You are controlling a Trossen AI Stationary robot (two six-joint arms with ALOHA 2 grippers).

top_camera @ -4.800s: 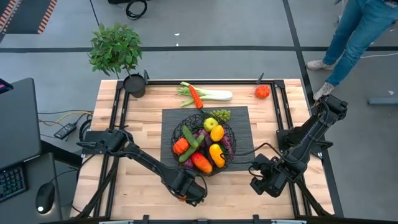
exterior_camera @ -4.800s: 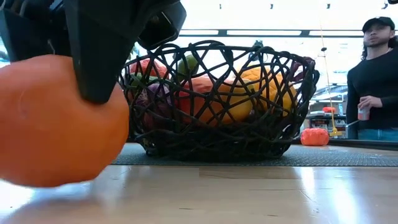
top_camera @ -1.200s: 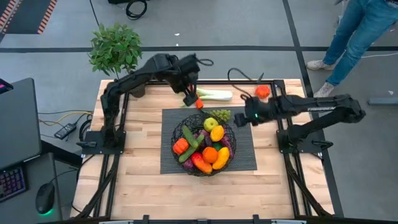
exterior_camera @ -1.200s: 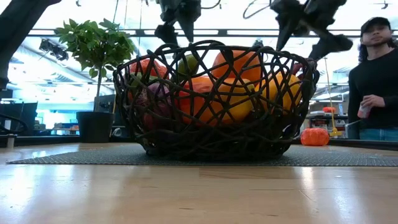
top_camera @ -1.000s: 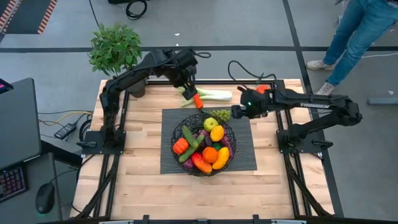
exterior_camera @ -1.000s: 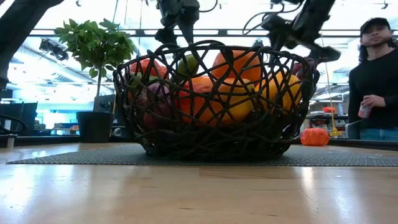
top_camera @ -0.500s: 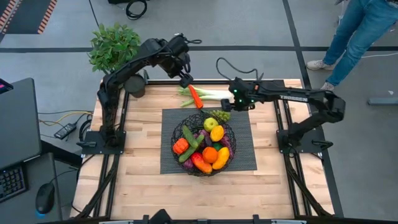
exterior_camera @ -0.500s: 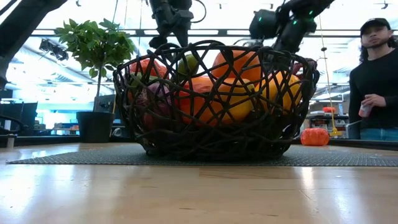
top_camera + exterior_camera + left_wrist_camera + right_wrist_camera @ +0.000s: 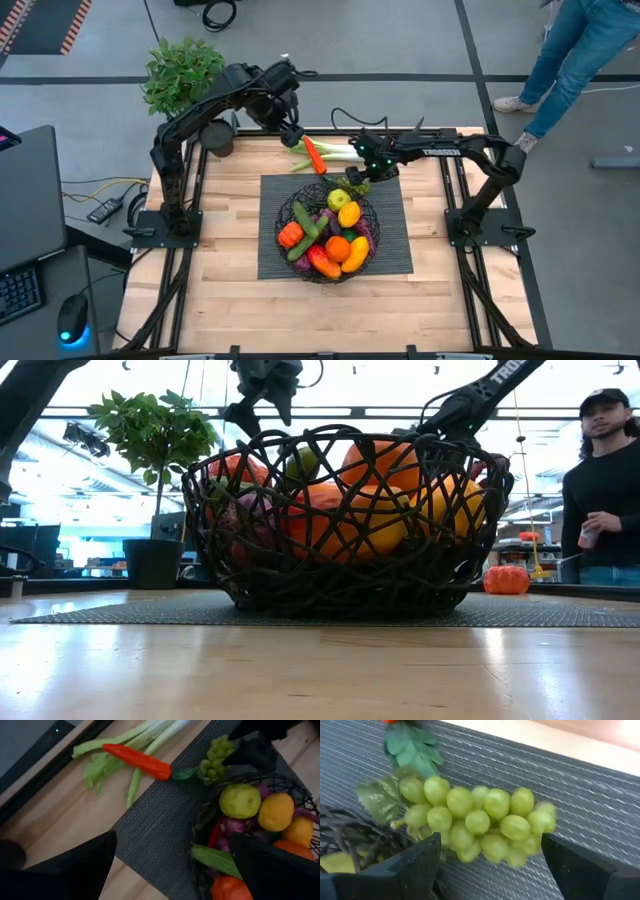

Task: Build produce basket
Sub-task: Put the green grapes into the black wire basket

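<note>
The black wire basket (image 9: 325, 232) stands on a grey mat (image 9: 390, 245), full of toy produce. A bunch of green grapes (image 9: 480, 820) lies on the mat against the basket's far rim. My right gripper (image 9: 490, 870) hovers open just over the grapes, one finger on either side; it also shows in the high view (image 9: 357, 175). I cannot tell whether it touches them. My left gripper (image 9: 293, 132) is open and empty above the far edge, beside a red pepper (image 9: 137, 760). The pepper lies across a white-green leek (image 9: 125, 750).
A potted plant (image 9: 188, 85) stands at the table's far left corner. An orange-red tomato (image 9: 506, 579) lies behind the basket at the far right. A person (image 9: 600, 490) stands beyond the table. Bare wood lies near the front edge (image 9: 320, 315).
My right gripper has swung toward the table's left, from the front right to over the grapes, and has come lower. My left gripper has moved from near the front edge to beside the red pepper and risen. Pepper, leek and grapes stay where they were.
</note>
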